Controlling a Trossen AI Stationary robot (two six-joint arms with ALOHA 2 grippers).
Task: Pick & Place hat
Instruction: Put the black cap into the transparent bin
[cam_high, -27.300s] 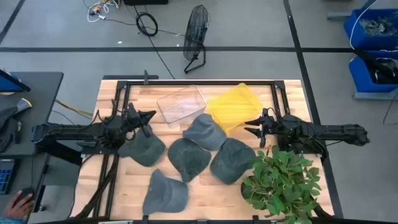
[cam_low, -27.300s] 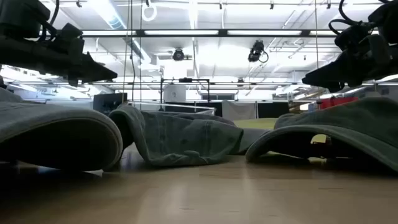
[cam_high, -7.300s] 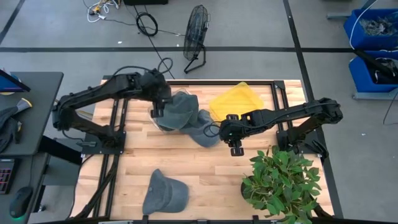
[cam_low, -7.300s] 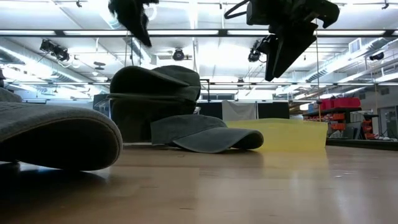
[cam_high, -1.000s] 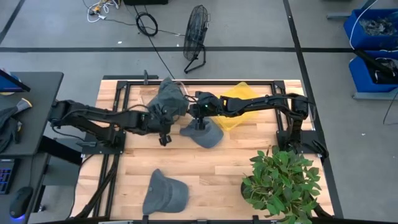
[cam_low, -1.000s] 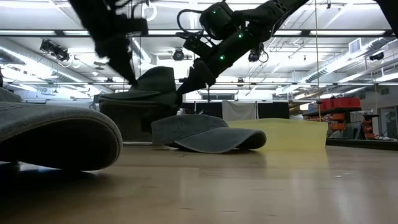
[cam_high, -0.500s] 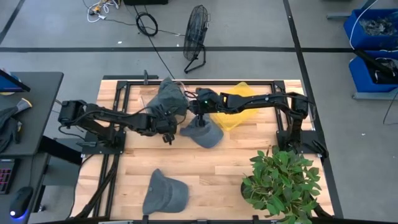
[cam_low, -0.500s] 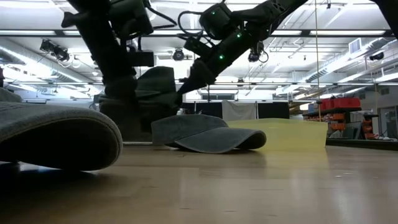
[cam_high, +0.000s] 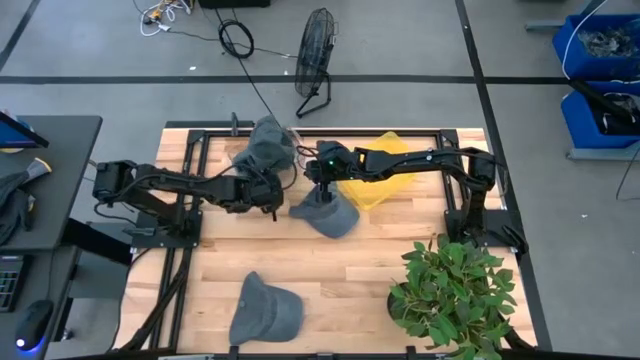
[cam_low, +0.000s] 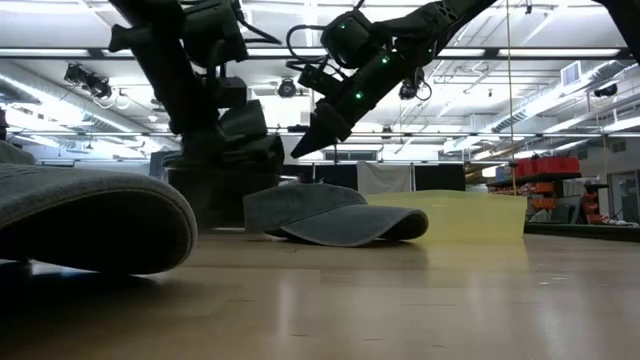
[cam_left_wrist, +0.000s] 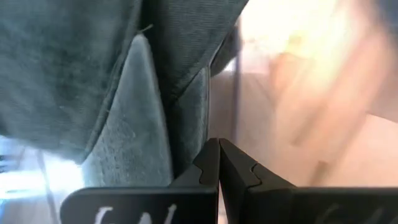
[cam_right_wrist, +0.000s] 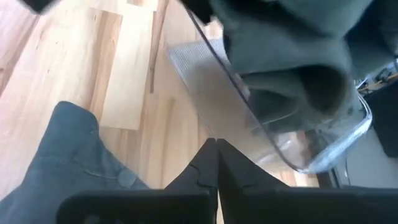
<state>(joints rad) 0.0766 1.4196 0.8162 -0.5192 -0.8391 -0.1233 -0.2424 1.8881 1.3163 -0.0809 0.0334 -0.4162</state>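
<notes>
A pile of grey hats (cam_high: 263, 145) fills the clear bin (cam_right_wrist: 298, 155) at the table's far left. One grey hat (cam_high: 325, 213) lies brim-down on the wood just near of the bin. Another hat (cam_high: 265, 312) lies by the front edge. My left gripper (cam_left_wrist: 219, 163) is shut, and its tips (cam_high: 272, 192) are at the bin's near side, close against the piled cloth (cam_left_wrist: 124, 93). My right gripper (cam_right_wrist: 216, 149) is also shut. It hovers above the gap between the bin and the loose hat (cam_right_wrist: 81, 155) and holds nothing. My left gripper's shut fingertips lie level beside the lower cloth of the piled hats (cam_left_wrist: 186, 118), at the clear bin's near wall (cam_left_wrist: 236, 81). They come from the table's middle left. I cannot tell whether they touch the cloth.
A yellow bin (cam_high: 385, 165) stands at the far middle, under my right arm. A potted plant (cam_high: 455, 290) fills the near right corner. The table's near middle is bare wood (cam_high: 350, 290).
My left gripper has moved toward the far edge and up to the bin's near side, staying shut. The top of the hat pile has shifted toward the far left and sagged lower. My right gripper has stayed shut above the loose hat.
</notes>
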